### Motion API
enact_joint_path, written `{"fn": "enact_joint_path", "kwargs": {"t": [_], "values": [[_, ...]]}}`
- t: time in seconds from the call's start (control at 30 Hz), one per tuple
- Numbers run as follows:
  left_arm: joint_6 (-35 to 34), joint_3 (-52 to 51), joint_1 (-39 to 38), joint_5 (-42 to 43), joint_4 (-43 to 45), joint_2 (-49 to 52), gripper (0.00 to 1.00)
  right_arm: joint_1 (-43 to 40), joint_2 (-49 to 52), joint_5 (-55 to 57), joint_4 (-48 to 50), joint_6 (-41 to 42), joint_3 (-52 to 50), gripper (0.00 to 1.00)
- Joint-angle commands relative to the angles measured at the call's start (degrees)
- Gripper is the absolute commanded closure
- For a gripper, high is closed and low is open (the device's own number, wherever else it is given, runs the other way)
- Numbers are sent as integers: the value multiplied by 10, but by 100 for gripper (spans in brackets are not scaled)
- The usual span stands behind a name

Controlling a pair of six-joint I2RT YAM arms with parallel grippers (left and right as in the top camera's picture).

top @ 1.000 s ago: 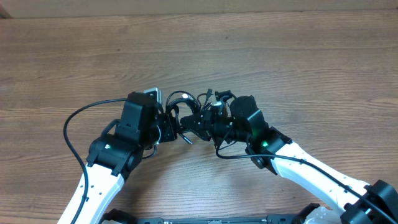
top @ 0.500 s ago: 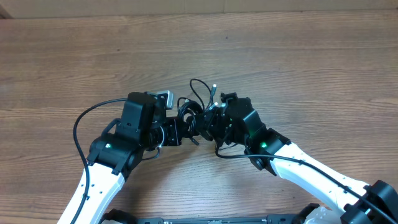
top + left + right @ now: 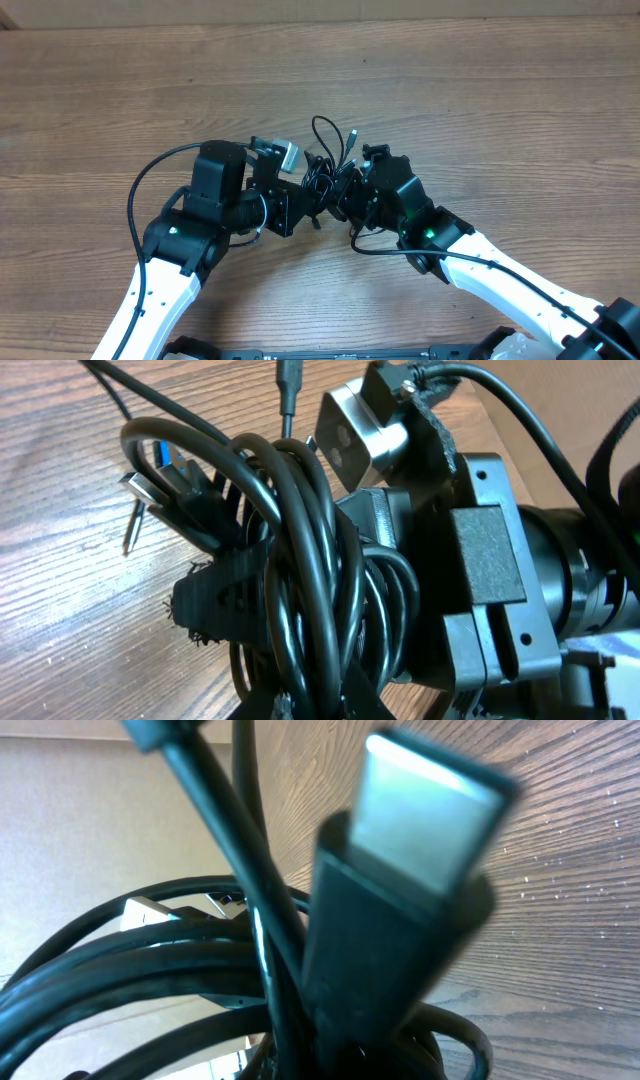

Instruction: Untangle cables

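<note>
The cables [image 3: 325,168] form one tight coil over the surface [image 3: 480,100]. The left gripper [image 3: 300,198] and right gripper [image 3: 345,195] are both clamped on it. I should anchor left and draw right away slowly, stopping if loops tighten.

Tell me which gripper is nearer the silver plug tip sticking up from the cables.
Right. The right gripper grips the cables just below the plug tip; the left gripper holds the bundle farther to its lower left.
</note>
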Motion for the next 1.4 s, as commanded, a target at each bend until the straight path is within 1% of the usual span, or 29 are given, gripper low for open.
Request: {"fn": "enact_joint_path", "kwargs": {"t": [0.0, 0.03, 0.13, 0.2, 0.27, 0.33, 0.47, 0.5, 0.53, 0.63, 0.67, 0.8, 0.93, 1.17, 1.37], "values": [[50, 18, -24, 136, 5, -13, 96, 7, 17, 27, -14, -11, 7, 96], [50, 17, -24, 107, 0, -13, 96, 7, 17, 27, -20, -13, 7, 95], [44, 18, -24, -1, -21, -13, 96, 7, 17, 27, -32, -33, 7, 89], [10, 18, -24, -73, -26, -13, 96, 7, 17, 26, -37, -41, 7, 81], [-26, 18, -24, -129, -26, -13, 96, 7, 17, 26, -43, -41, 7, 73], [-57, 17, -24, -167, -26, -13, 96, 7, 17, 26, -45, -41, 7, 64], [-99, 18, -24, -196, -26, -12, 96, 6, 17, 27, -49, -41, 7, 54], [-110, 17, -24, -200, -28, -10, 96, 6, 17, 27, -52, -41, 7, 50], [-129, 17, -24, -202, -30, -8, 96, 5, 17, 29, -59, -41, 7, 42], [-164, 17, -24, -203, -38, -1, 96, 5, 17, 38, -76, -40, 7, 32], [-183, 17, -24, -209, -44, 3, 96, 5, 17, 39, -82, -40, 7, 29], [-279, 17, -24, -260, -90, 22, 96, 3, 17, 53, -109, -40, 7, 13], [-369, 17, -24, -292, -133, 45, 96, -12, 17, 53, -143, -37, 7, 1], [-466, 18, -24, -290, -138, 67, 96, -65, 17, 46, -240, -12, 7, 0], [-621, 18, -24, -289, -138, 66, 95, -79, 17, 27, -269, -19, 7, 0]]}}
